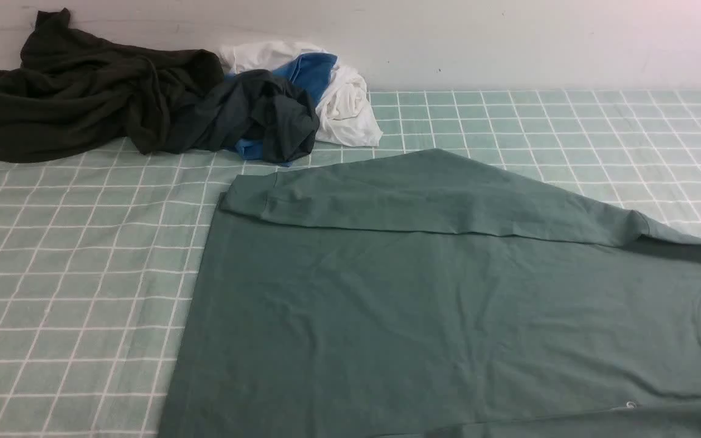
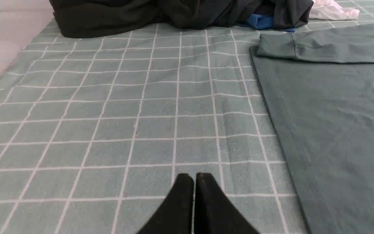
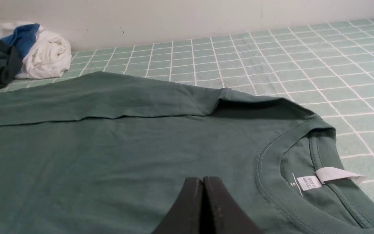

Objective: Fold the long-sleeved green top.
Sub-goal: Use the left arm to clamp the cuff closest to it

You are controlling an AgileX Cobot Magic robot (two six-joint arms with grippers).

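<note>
Currently the green top [image 1: 423, 304] lies flat on the checked cloth [image 1: 70, 274], from front centre to the right. Its neckline [image 3: 260, 159] is toward the robot's right, and one sleeve [image 1: 423, 194] is folded across its far edge. The right claw [image 3: 203, 180] has its fingers pressed together, empty, over the chest near the neckline. The left claw [image 2: 194, 177] is likewise closed and empty, over bare cloth beside the hem [image 2: 281, 107]. Heaped at far left are a blackish garment [image 1: 83, 91], a grey garment [image 1: 265, 115] and white fabric [image 1: 347, 103].

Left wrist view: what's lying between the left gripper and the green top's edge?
Nothing but bare checked sheet. In the left wrist view the left gripper, jaws together, is apart from the green long-sleeved top.
</note>
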